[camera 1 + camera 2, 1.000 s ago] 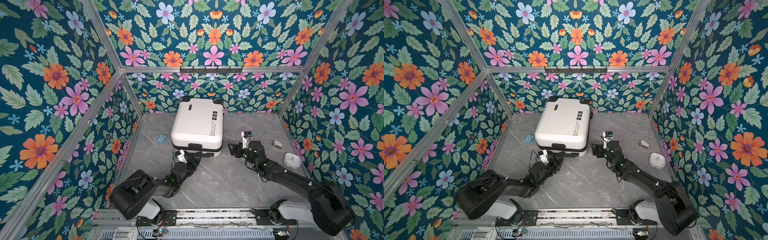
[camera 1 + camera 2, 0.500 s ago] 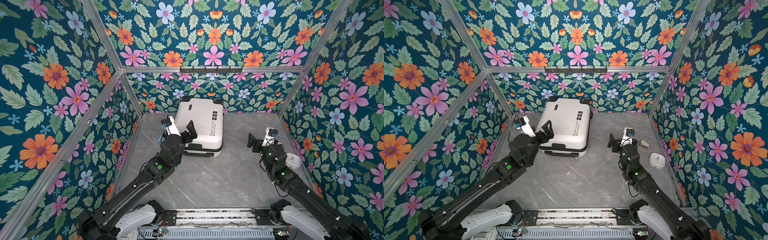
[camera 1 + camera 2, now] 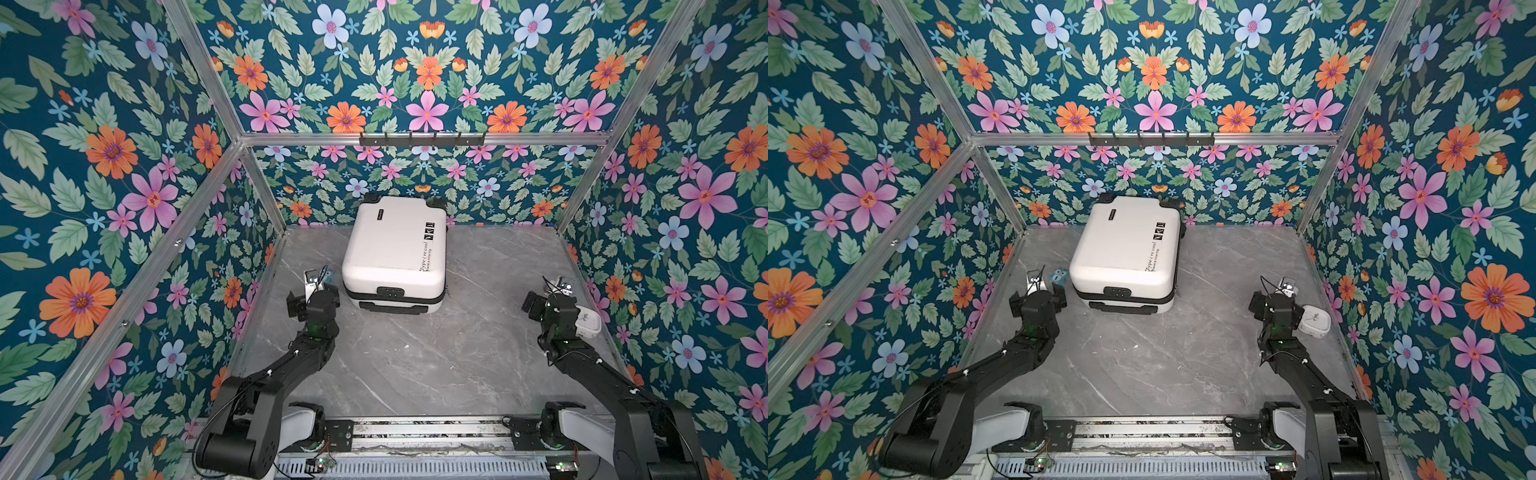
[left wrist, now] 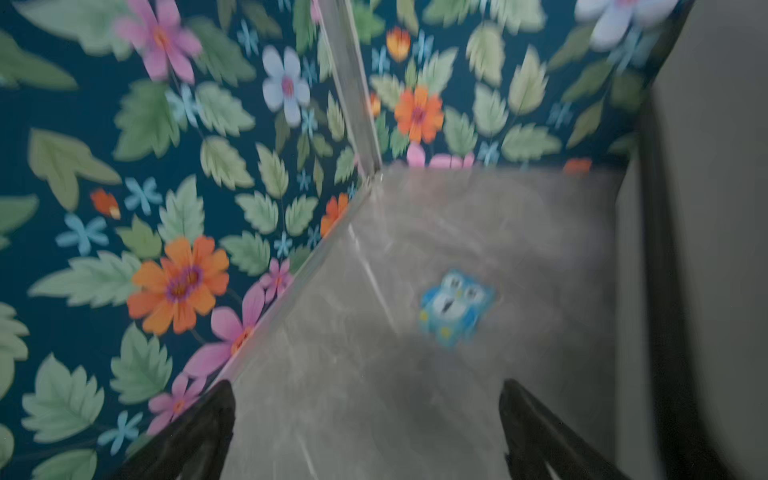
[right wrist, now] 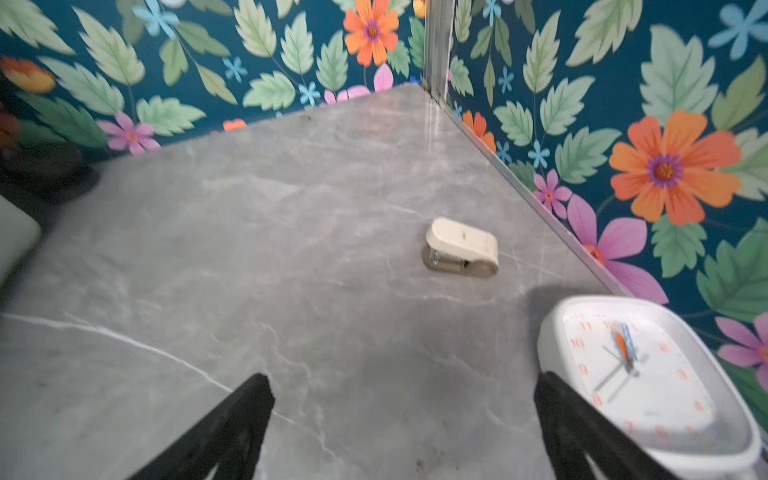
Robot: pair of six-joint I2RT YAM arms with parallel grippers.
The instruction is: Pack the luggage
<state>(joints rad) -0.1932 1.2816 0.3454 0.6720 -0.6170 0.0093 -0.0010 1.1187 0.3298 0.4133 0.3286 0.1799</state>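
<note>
At the back of the table the case (image 3: 395, 253) lies shut, and your arms have swung off it to the sides: left gripper (image 4: 365, 432) gaping over the owl (image 4: 455, 305), right gripper (image 5: 405, 428) gaping beside the clock (image 5: 648, 374) and stapler (image 5: 461, 251), all unpacked.

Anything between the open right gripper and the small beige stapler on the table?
No: the right wrist view shows bare tabletop between the right gripper and stapler.

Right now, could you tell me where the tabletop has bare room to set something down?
The widest bare stretch lies in front of the suitcase, between the two arms. It is crowded by the left wall around the owl toy, and by the right wall around the clock and stapler.
</note>
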